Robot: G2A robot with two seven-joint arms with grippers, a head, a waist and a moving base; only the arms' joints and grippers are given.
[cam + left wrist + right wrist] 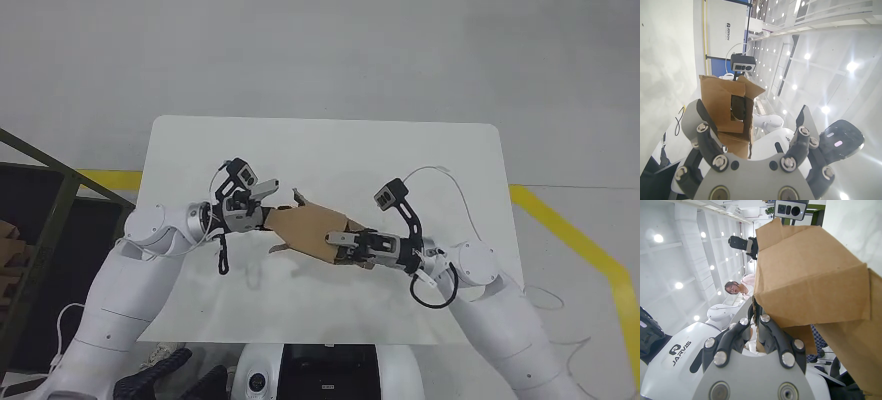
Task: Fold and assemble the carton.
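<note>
A brown carton, partly folded with loose flaps, is held up between the two arms over the middle of the white table. My right gripper is shut on one carton wall; in the right wrist view the cardboard edge runs between its closed fingers. My left gripper is at the carton's opposite end. Its fingers stand wide open, and the carton rests against one finger while the other finger is well apart from it.
A dark metal frame holding cardboard pieces stands off the table's left side. A white cable loops over the table by the right arm. Bare table surface lies behind the carton and toward the far corners.
</note>
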